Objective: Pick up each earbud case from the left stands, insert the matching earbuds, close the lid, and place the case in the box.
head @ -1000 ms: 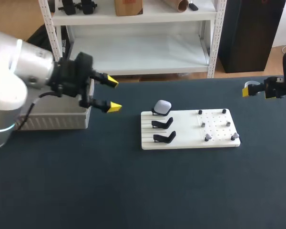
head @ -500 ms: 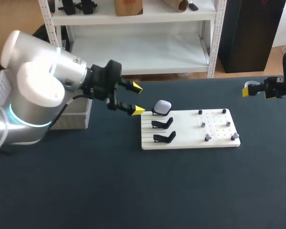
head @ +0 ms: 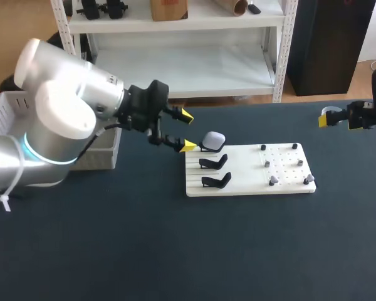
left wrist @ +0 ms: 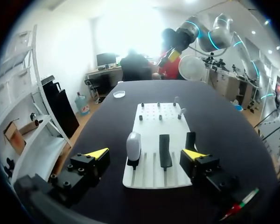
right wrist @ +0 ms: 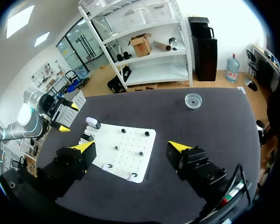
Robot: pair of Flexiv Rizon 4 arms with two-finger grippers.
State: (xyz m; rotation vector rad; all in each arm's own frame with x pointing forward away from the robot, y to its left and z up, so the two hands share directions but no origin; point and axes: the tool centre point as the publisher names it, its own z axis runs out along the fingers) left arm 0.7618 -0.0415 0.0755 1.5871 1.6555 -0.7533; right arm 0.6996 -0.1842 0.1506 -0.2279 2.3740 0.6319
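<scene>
Overhead, the left gripper (head: 188, 131) hangs spread just beside the white earbud case (head: 214, 139). The case sits on the rearmost black stand of the white board (head: 250, 185). The right gripper (head: 330, 118) hovers well apart from them.

In the left wrist view, the case (left wrist: 133, 145) stands just ahead of the parted fingers.

In the right wrist view, that gripper (right wrist: 130, 147) is spread wide above the table.
</scene>
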